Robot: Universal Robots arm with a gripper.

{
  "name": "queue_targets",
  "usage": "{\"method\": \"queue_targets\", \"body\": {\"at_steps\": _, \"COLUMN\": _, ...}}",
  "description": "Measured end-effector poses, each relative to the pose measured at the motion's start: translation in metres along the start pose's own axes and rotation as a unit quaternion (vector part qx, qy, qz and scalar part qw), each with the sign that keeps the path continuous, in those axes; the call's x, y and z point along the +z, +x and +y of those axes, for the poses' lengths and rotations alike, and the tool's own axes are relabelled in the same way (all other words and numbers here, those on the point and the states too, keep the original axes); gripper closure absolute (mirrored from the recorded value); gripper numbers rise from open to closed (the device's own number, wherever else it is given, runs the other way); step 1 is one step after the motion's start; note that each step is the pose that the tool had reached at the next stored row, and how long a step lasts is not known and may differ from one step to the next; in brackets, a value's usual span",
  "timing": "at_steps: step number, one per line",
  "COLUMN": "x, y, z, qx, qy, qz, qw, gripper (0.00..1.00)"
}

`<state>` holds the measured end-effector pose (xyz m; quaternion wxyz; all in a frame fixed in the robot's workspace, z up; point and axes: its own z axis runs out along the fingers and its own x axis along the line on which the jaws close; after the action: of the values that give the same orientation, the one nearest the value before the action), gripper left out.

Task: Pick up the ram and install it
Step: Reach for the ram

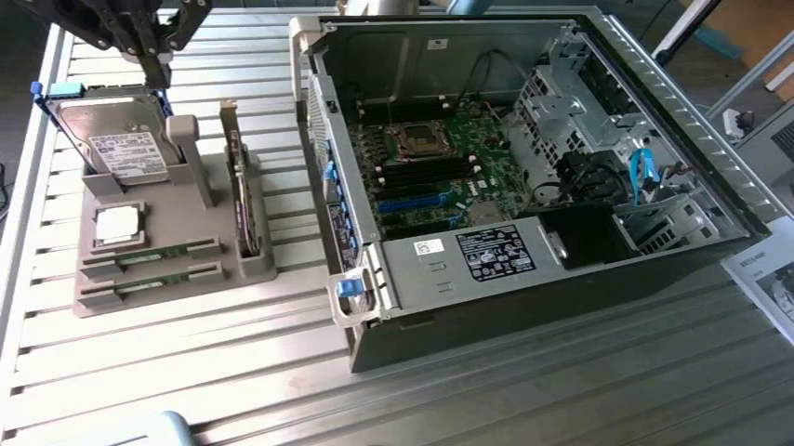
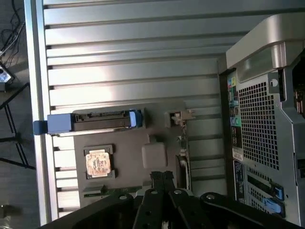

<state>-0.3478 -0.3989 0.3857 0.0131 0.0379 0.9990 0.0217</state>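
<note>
Ram sticks, two, in holder

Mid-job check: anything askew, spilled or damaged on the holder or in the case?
Nothing stands out. The ram sticks sit level in the slots of the grey holder, the hard drive and expansion card are seated in theirs, and the open case shows nothing loose.

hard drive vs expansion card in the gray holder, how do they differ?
Shape: the hard drive is a silver box with a white label; the expansion card is a thin dark board. Pose: the hard drive stands upright, label facing sideways; the expansion card stands on its edge in a narrow slot. Both sit in the gray holder.
</note>
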Motion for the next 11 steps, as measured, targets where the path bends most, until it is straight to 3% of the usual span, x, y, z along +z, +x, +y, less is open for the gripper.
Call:
{"method": "queue_targets", "body": {"at_steps": 4, "x": -0.0001, "y": 0.014, "z": -0.001, "qx": 0.0, "qy": 0.0, "qz": 0.0001, "qw": 1.0, "gripper": 0.87}}
{"method": "queue_targets", "body": {"at_steps": 11, "x": -0.0001, "y": 0.014, "z": -0.0033, "qx": 0.0, "qy": 0.0, "qz": 0.0, "qw": 1.0, "gripper": 0.87}}
